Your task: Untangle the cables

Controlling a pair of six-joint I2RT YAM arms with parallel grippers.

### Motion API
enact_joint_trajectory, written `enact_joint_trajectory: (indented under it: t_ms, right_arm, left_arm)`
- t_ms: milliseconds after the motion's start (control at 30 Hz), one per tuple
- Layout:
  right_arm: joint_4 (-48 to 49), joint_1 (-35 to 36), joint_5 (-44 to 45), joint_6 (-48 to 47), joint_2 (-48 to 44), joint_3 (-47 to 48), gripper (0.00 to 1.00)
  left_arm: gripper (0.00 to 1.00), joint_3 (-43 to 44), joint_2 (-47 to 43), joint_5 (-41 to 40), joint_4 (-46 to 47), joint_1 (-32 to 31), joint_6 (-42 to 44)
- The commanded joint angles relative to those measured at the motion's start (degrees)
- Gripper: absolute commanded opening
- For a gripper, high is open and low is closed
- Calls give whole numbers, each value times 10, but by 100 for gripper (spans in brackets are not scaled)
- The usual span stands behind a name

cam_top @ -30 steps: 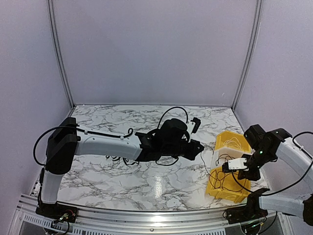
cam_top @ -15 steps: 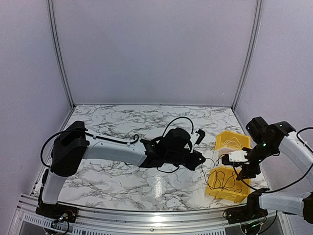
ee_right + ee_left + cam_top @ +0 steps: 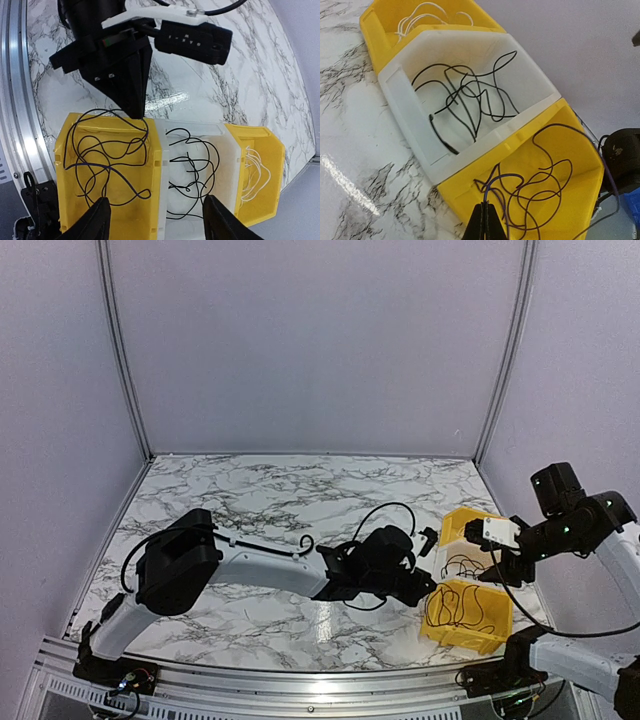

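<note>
The right gripper (image 3: 157,212) has just let go. Its fingers stand wide apart with nothing between them, above the white bin (image 3: 405,107). A second ago it was clamped shut and low by that bin; now it is raised. That release looks like the end of its part: it carries no cable. The left gripper (image 3: 485,221) has meanwhile come in from just left of the white bin. Its fingers are pressed together at the rim of the near bin (image 3: 582,162), the yellow one touching the white bin's near side. They pinch a strand of the dark cable (image 3: 536,186), most of which lies in loose loops inside that bin. Earlier this strand stretched across open table to the gripper; that gap has closed. The black cable (image 3: 461,95) lies in the white bin. The white cable (image 3: 415,17) lies in the far bin (image 3: 374,30), the yellow one touching its far side. With the cables one to a bin, the untangling looks nearly done. What seems left is for the left gripper to drop its strand into the near bin.
</note>
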Motion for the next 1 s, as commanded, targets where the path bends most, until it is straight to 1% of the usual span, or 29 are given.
enact_joint_trajectory:
  t_ms: [0,133,267,500,667,767,867,967]
  right_arm:
    - [57,-24,-27,39,-13,13,63]
    - [80,-31,-10,51,-23,6,62]
    - [94,-37,1,58,-36,-2,62]
    - [110,-40,17,62,-56,-19,62]
    - [118,-41,18,66,-50,-32,62]
    - [120,-41,18,64,-50,-43,62]
    - [108,-40,7,57,-57,-48,61]
    - [72,-40,-17,37,-62,-40,58]
  left_arm:
    - [0,62,22,8,17,-21,-5]
    - [0,103,45,12,16,-26,-8]
    - [0,139,79,30,16,-26,-31]
    - [0,175,118,50,16,-29,-54]
    - [0,183,127,55,15,-36,-55]
    - [0,168,115,55,7,-35,-42]
    - [9,124,78,30,6,-34,-21]
    - [17,91,38,14,6,-31,-3]
